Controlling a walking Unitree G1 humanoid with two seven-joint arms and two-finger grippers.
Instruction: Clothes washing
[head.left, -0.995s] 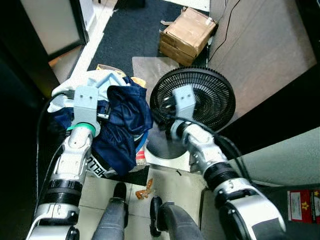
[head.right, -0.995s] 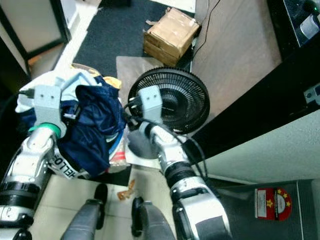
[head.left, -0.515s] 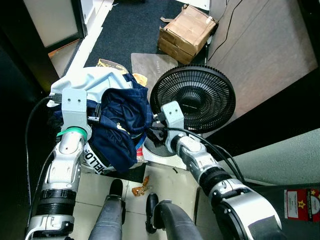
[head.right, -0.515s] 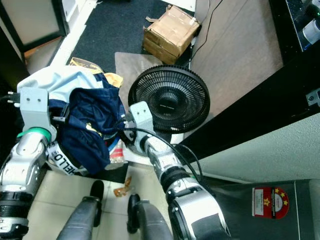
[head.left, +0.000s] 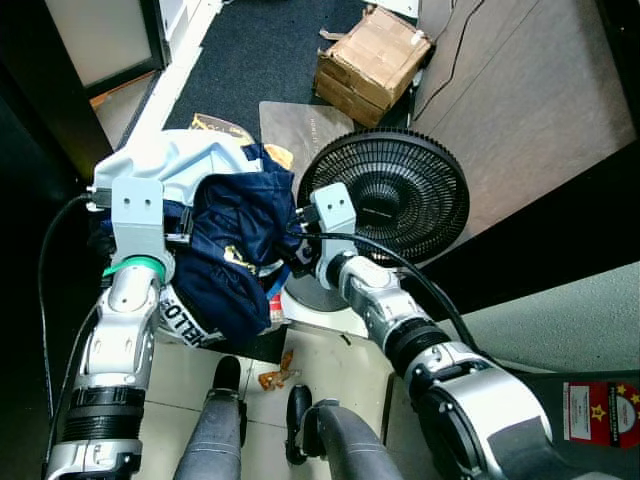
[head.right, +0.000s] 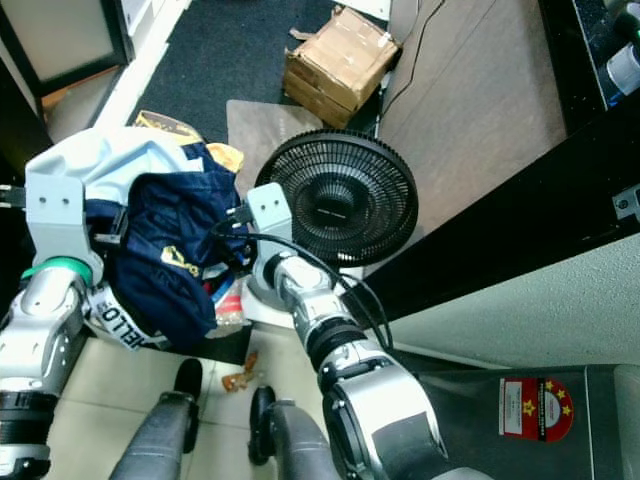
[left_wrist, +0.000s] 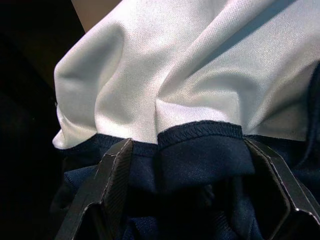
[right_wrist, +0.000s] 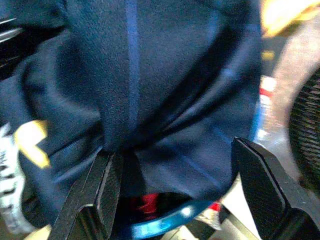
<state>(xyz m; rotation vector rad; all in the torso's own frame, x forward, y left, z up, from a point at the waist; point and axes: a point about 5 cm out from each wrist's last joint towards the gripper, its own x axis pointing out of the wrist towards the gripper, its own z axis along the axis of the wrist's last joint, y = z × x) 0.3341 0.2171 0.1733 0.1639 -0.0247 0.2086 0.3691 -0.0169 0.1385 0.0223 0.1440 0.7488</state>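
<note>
Bundle of clothes (head.left: 225, 245), navy garments with a pale blue-white one on top, sits between the two arms, above the tiled floor (head.left: 330, 365). Left tool (left_wrist: 195, 195): fingers spread, fabric bunched between them at the navy hem. Right tool (right_wrist: 170, 195): fingers spread wide, navy cloth sagging between them. Black fan (head.left: 385, 195) stands just beside the bundle; cardboard box (head.left: 372, 55) lies beyond it on the dark carpet (head.left: 255, 50)
</note>
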